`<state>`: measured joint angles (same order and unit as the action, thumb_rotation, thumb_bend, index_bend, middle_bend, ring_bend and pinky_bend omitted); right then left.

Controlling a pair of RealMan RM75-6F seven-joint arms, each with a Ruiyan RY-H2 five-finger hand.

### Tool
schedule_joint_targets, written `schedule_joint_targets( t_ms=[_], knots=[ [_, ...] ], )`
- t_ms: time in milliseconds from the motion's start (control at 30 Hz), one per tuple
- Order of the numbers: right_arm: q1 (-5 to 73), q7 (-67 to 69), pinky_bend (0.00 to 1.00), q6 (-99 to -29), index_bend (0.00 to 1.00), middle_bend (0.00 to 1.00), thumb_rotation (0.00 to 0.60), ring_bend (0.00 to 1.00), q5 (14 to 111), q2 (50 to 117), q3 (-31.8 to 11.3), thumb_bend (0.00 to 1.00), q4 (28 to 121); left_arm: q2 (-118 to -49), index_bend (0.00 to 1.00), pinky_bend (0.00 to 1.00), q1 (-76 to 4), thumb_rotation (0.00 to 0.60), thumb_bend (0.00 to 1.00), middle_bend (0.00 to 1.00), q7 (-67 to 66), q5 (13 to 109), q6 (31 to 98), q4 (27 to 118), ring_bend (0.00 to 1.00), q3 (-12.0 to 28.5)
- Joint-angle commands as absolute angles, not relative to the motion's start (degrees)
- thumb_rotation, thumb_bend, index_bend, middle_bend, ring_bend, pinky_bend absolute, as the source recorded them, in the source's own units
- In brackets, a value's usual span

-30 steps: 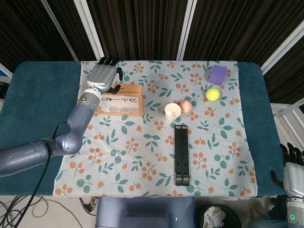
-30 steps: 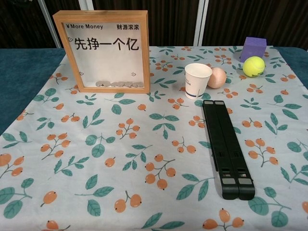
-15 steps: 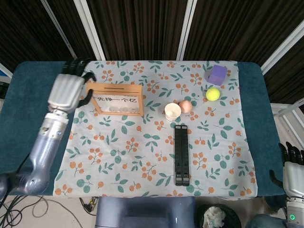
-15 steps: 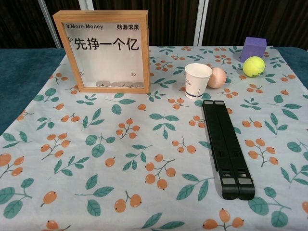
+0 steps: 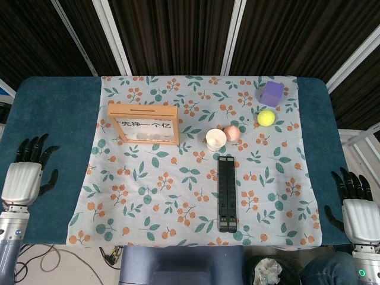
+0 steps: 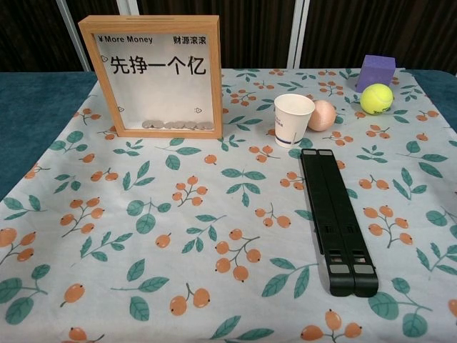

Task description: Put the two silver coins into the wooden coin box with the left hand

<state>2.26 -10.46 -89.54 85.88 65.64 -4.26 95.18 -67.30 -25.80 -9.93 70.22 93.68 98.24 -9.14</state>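
Left hand (image 5: pixel 25 178) empty, fingers spread, at the bench's left edge; coin box (image 5: pixel 143 124) well apart, far-right of it.

Lab-like test table (image 5: pixel 53 119), dark slatted backdrop (image 5: pixel 178 35)

left hand (image 5: pixel 25 178): pale grey shell, black fingers, grey metallic wrist, lower left.
right hand (image 5: pixel 359 217): pale grey shell, black fingers, green light at wrist, lower right.
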Motion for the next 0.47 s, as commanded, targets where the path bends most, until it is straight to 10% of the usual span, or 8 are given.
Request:
schedule_joint_targets(
  t_ms=[33,467],
  knots=[
    [2.6,-10.2,0.00,-90.4,0.10,0.05,0.600,0.03,89.0,65.8,-3.2,0.41,93.8,-70.1,0.19,0.00,-23.1,0.600,0.42,0.00,-6.1,72.0,93.1,94.7,0.00,-9.3],
    [3.2,-11.4,0.00,-89.6,0.10,0.05,0.600,0.03,93.5,65.1,-1.2,0.41,93.1,-70.1,0.16,0.00,-18.3,0.600,0.41,0.00,-5.1,77.7,93.3,93.3,0.00,-8.2]
  ],
)
